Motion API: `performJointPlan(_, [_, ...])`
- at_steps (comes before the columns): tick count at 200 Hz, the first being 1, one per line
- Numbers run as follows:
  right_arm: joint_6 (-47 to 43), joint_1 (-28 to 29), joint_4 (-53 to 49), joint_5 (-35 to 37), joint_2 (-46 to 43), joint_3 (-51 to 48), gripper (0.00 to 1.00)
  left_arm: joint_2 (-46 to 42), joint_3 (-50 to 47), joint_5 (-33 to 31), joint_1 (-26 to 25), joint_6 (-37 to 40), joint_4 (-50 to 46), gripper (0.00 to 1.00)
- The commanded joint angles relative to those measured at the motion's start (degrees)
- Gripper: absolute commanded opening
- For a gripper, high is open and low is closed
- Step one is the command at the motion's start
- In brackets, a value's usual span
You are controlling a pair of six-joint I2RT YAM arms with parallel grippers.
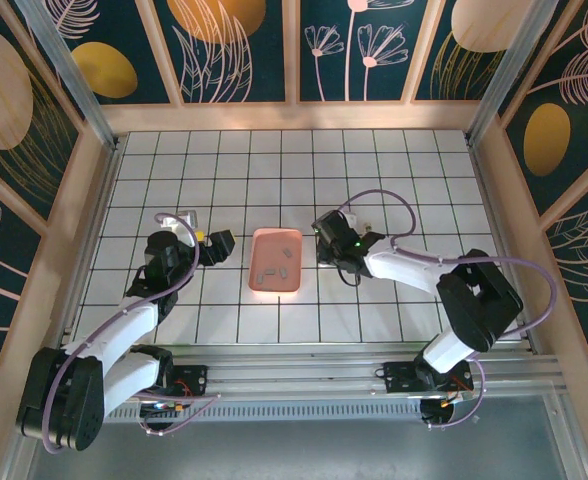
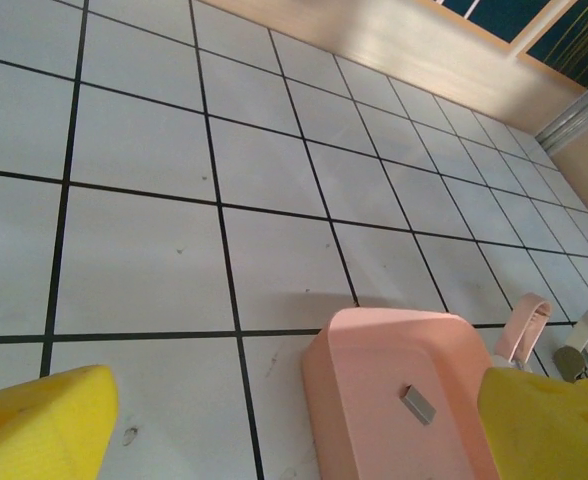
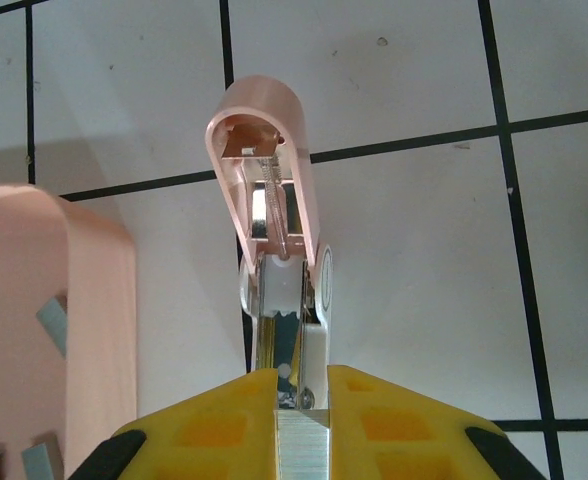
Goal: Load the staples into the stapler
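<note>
The white tiled table (image 2: 154,260) stretched away beyond both sets of fingers. The pink tray (image 2: 394,340) sat just ahead of the left gripper (image 2: 296,392), toward the right-hand one of its yellow fingers (image 2: 44,420), which were spread wide and touched nothing. Over the near end of the pink stapler (image 3: 269,170), a strip of staples was pinched in the right gripper (image 3: 302,385), whose fingers (image 3: 214,430) pressed tight against it. The stapler's lid was swung up and open, pointing away from them, with the tray just to their left. The other staples (image 2: 418,404), small grey strips, lay loose in the tray, apart from both grippers.
</note>
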Motion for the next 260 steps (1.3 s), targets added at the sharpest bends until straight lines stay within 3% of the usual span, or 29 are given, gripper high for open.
performJointPlan(1, [-0.5, 0.5, 1.7, 2.4, 2.0, 2.4, 0.17, 0.8, 0.8, -0.1, 0.2, 1.6, 1.7, 0.92])
performJointPlan(260, [-1.8, -0.1, 3.1, 1.2, 7.0, 3.6, 0.16, 0.7, 1.3, -0.5, 0.3, 2.4, 0.6, 0.93])
